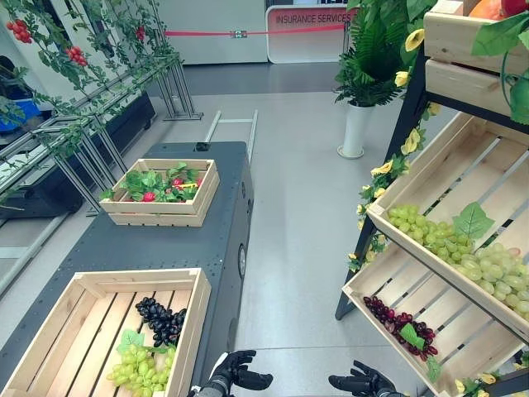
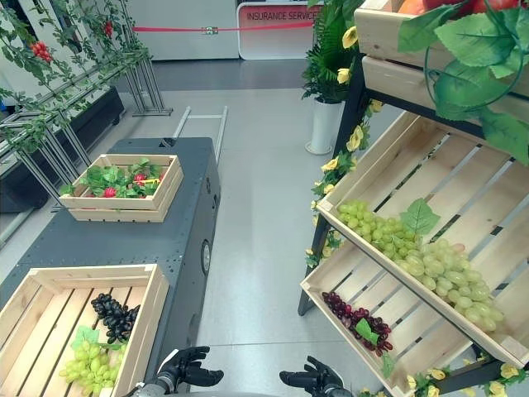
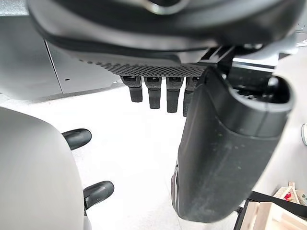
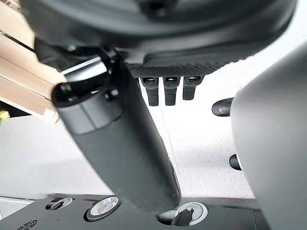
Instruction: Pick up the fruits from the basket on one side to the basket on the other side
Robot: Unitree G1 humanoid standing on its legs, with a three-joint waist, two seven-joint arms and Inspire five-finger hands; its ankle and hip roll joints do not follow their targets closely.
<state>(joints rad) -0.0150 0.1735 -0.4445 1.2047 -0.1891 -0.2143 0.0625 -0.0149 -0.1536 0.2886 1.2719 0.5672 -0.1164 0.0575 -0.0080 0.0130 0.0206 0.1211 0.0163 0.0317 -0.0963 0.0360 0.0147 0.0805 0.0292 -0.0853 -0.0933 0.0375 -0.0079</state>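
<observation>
Grapes [image 1: 142, 371] crated, both hands seemingly empty, low

Our right hand [image 4: 163, 28] hangs empty over a pale speckled floor [image 4: 62, 158], its fingers [image 4: 171, 91] straight and relaxed, closing on nothing. The thumb [image 4: 120, 143] juts out beside the fingers, reaching well past their tips. On the thumb's far side from the fingers, we see the slatted corner of a light wooden crate [image 4: 24, 81]. Beyond the thumb's tip lies a black panel [image 4: 96, 215] set with round metal fittings [image 4: 101, 207].
</observation>
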